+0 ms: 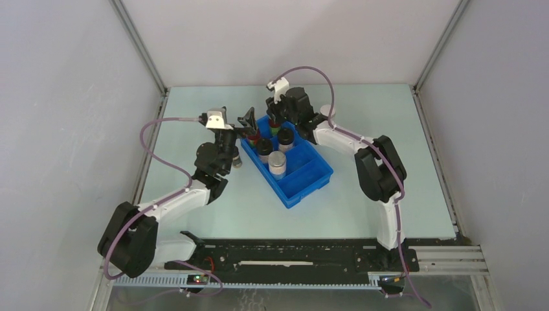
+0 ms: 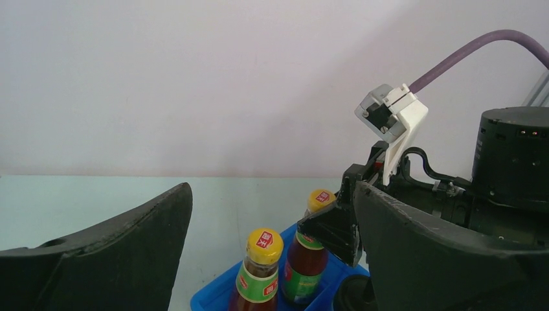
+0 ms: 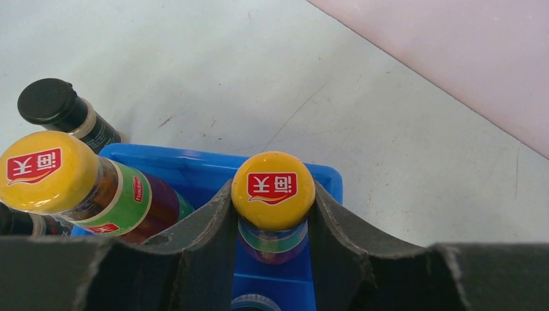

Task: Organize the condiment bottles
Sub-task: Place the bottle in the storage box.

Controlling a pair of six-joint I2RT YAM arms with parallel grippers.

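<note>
**A:** How is the right arm posed?

**B:** It reaches in from the right with its elbow bent and its wrist above the far end of the blue tray [image 1: 307, 175]. The right gripper [image 3: 273, 217] is clenched on the far sauce bottle [image 3: 273, 188], with one finger on each side of the neck just under the yellow cap. That bottle stands upright in the tray's far corner.

**A:** And the left arm?

**B:** It stretches forward from the near left to the tray's far left side. The left gripper [image 2: 272, 197] is released, its fingers spread wide and holding nothing.

**A:** What crowds the held bottle?

**B:** The near sauce bottle [image 2: 262, 259] stands just beside it in the tray, under the left gripper's gap. The two grippers are close together there. Two black-lidded jars [image 1: 264, 148] and a pale jar [image 1: 277, 163] stand further along the tray. Another dark-capped jar [image 3: 48, 103] stands on the table just outside the tray wall.
</note>
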